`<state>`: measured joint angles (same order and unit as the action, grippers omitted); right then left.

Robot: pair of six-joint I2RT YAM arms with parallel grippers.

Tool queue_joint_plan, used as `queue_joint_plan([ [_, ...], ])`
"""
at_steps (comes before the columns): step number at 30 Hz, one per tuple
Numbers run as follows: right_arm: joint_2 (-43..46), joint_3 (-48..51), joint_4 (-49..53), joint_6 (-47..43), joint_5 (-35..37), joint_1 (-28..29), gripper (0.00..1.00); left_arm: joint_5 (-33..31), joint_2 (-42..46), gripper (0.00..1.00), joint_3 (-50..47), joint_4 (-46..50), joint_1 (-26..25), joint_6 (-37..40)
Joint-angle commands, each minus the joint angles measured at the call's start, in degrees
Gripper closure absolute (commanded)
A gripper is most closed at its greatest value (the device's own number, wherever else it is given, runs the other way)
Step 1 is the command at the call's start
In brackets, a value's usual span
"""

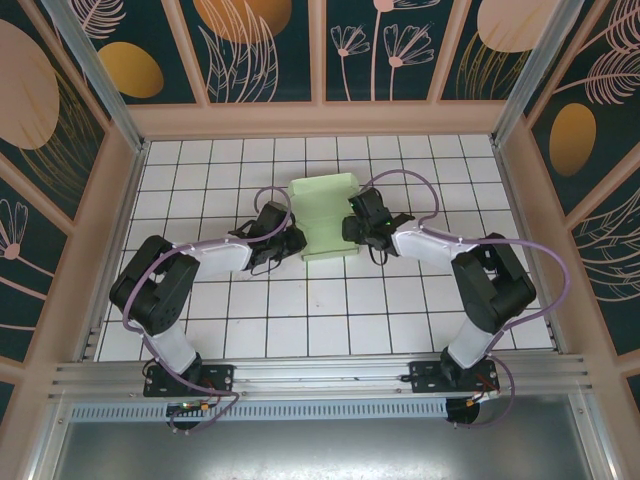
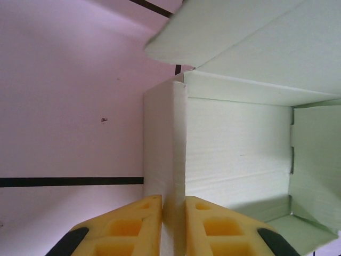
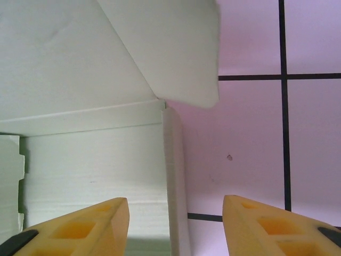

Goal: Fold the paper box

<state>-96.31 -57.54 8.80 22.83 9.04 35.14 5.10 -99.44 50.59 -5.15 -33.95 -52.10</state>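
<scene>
The left gripper (image 2: 173,208) clamped a side wall of the paper box (image 1: 323,215); the right gripper (image 3: 176,208) straddled the opposite wall, jaws apart.

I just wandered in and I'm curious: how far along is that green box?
Done: the paper box has both side walls standing up from its floor. In hand: the left gripper pinches one wall; the right gripper straddles the opposite wall, open. Left: a big flap is not folded in, so closing probably remains.

Bright, even light; wrist views tinted pink, slightly soft.
</scene>
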Motion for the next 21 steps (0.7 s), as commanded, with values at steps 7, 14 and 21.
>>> queue_joint_plan([
  [7, -3.2, -4.3, 3.7, -2.3, 0.3, -0.8, 0.68, -1.1, -0.2, 0.82, 2.1, 3.3, -0.6, 1.8],
  [14, -5.9, -5.2, 3.3, -3.1, -0.1, -0.9, 0.80, -1.0, -0.3, 0.81, 2.2, 3.4, -0.8, 1.9],
  [21, -8.0, -5.4, 4.0, -3.8, -0.4, -0.6, 0.83, -0.9, -0.3, 0.81, 2.6, 3.5, -0.9, 1.9],
])
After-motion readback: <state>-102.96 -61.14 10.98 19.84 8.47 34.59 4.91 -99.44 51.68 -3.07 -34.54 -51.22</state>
